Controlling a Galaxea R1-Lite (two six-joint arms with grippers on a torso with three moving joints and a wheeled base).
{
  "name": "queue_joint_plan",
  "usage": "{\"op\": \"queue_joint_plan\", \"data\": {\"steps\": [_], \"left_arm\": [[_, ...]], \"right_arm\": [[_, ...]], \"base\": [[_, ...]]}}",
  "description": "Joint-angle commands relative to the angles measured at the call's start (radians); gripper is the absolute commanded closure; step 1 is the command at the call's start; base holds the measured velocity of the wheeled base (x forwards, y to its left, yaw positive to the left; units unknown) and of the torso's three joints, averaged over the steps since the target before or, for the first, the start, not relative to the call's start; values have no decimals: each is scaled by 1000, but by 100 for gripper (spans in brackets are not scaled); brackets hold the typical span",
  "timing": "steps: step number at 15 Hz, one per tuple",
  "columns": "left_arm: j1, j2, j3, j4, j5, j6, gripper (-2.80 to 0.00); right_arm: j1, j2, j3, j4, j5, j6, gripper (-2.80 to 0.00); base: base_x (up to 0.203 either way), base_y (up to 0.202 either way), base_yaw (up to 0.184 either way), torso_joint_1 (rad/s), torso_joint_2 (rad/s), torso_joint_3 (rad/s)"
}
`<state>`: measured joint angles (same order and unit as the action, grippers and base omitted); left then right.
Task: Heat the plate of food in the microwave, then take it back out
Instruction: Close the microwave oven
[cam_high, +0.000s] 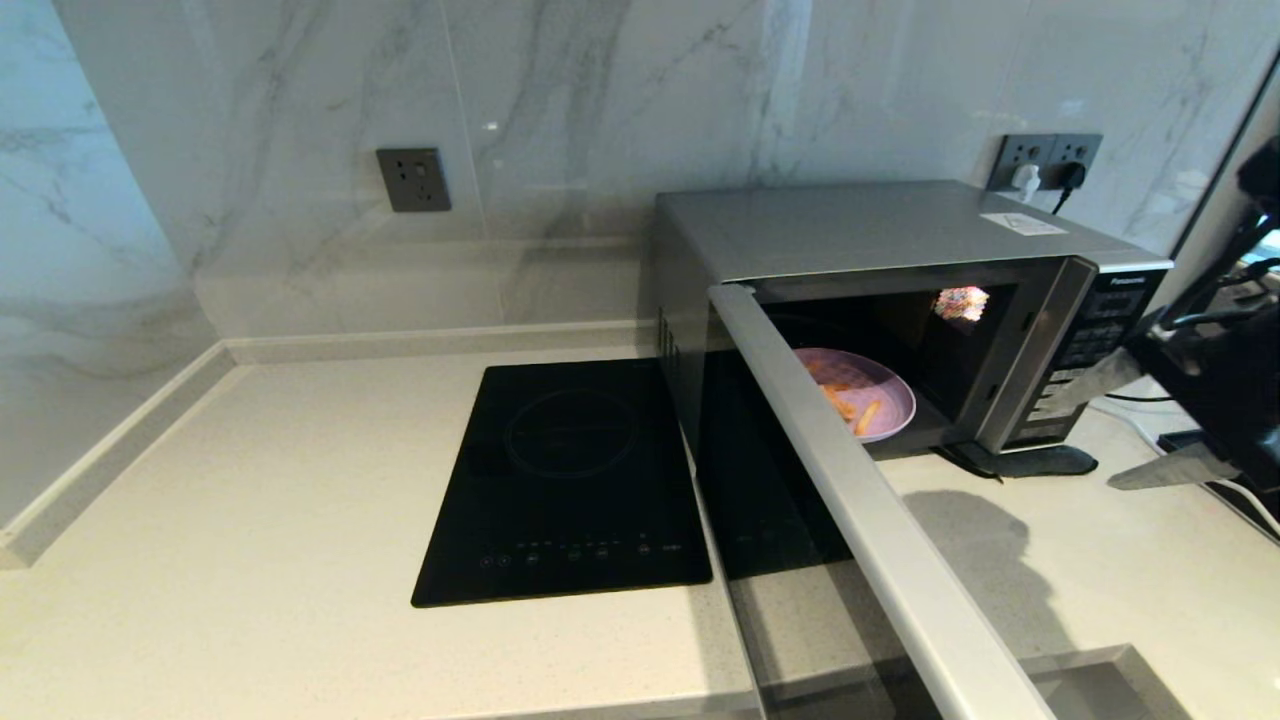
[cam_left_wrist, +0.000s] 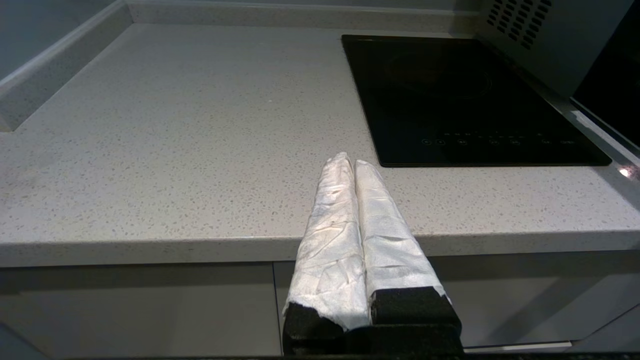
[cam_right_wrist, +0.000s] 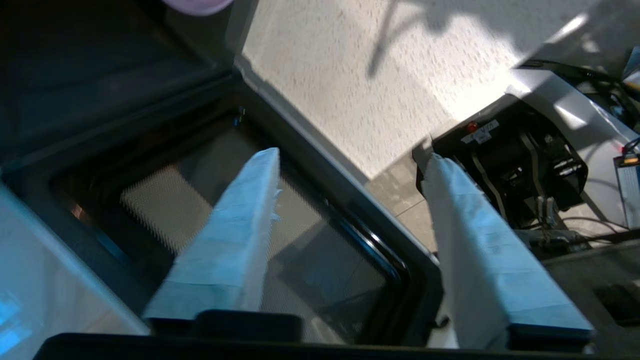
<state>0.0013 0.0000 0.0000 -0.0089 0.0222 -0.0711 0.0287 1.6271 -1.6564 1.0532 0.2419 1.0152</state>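
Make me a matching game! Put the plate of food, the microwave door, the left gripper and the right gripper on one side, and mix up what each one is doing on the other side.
Things:
1. plate of food
2. microwave door
3. left gripper
4. right gripper

States:
A. fingers spread apart, holding nothing
B. swung wide open
C. fingers pressed together over the counter edge
D. sitting inside the microwave

Pairs: 1-D, 2-B, 3-C, 4-A
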Motion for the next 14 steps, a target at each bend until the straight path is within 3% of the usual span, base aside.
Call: {"op": "queue_joint_plan", "data": {"steps": [1, 4, 9, 14], "left_arm": [[0, 2, 0, 0, 1, -1, 0], [0, 2, 0, 0, 1, -1, 0], [0, 2, 0, 0, 1, -1, 0], [0, 2, 0, 0, 1, -1, 0]], "right_arm": [[3, -173, 8, 30, 1, -10, 0], [26, -273, -16, 40, 8, -75, 0], [266, -262, -184, 40, 35, -74, 0], [484, -155, -317, 38, 214, -78, 0]], "base": [[0, 0, 0, 0, 0, 0], [0, 0, 0, 0, 0, 0], [0, 0, 0, 0, 0, 0], [0, 0, 0, 0, 0, 0]]}}
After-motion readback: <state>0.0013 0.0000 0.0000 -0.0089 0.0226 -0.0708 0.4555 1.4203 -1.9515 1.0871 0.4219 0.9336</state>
